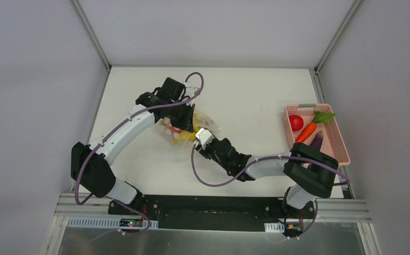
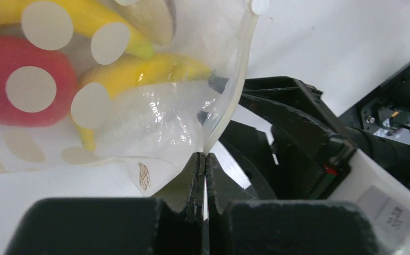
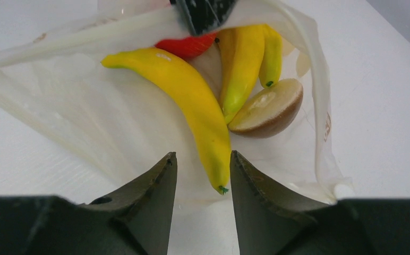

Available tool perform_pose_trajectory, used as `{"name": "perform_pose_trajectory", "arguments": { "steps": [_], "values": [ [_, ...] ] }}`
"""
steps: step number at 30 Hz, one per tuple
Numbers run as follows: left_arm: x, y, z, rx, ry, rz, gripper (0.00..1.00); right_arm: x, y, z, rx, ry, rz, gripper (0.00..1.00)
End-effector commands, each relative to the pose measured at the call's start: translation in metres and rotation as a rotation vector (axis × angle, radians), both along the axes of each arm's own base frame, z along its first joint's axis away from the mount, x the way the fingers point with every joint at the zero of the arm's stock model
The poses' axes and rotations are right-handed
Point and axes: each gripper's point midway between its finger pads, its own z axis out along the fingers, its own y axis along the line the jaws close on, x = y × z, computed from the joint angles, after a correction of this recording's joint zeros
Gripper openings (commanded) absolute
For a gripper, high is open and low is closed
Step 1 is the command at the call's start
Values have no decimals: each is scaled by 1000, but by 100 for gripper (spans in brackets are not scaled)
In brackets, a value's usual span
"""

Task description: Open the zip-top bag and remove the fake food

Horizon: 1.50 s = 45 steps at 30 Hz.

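The clear dotted zip-top bag (image 1: pixel 180 133) lies mid-table, its mouth open toward my right gripper. My left gripper (image 2: pixel 204 155) is shut on the bag's rim (image 2: pixel 229 106) and holds it up. In the right wrist view the bag (image 3: pixel 65 95) holds yellow bananas (image 3: pixel 192 101), a red piece (image 3: pixel 184 47) and a brown half-round piece (image 3: pixel 269 109). My right gripper (image 3: pixel 202 159) is open at the mouth, jaws either side of the long banana's tip, not closed on it. The left wrist view shows bananas (image 2: pixel 139 71) and a red piece (image 2: pixel 27 79) through the plastic.
A pink slotted basket (image 1: pixel 343 142) stands at the right edge with a red tomato (image 1: pixel 296 122), a carrot (image 1: pixel 306 132), a green piece (image 1: pixel 324 116) and a dark eggplant (image 1: pixel 317 140). The enclosure walls border the table.
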Motion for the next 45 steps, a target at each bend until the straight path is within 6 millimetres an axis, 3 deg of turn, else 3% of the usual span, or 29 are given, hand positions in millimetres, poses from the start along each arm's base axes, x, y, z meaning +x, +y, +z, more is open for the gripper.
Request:
{"name": "perform_pose_trajectory", "arguments": {
  "steps": [1,7,15,20,22,25,29,35,39,45],
  "values": [
    [0,-13,12,-76,23,-21,0,5,22,8,-7,-48,46,43],
    [-1,-14,12,-81,30,-25,0,21,22,-10,-86,-89,10,43],
    [-2,-13,12,-78,33,-27,0,39,5,-40,-138,-104,-94,43],
    [-2,-14,12,-80,35,-28,0,39,1,-56,-158,-56,-90,43],
    [-2,-14,12,-79,34,-28,0,33,5,-60,-151,-16,-59,38],
    [-1,-13,12,-75,32,-25,0,25,7,-64,-148,43,-33,22],
    [-1,-12,11,-69,29,-22,0,18,8,-60,-125,98,-26,8],
    [0,-11,11,-61,28,-16,0,5,10,-39,-74,144,11,3],
    [0,-10,10,-58,28,-17,0,4,6,-20,-48,112,9,11],
    [0,-11,9,-57,33,-18,0,24,3,1,-61,11,-22,27]
  ]
}}
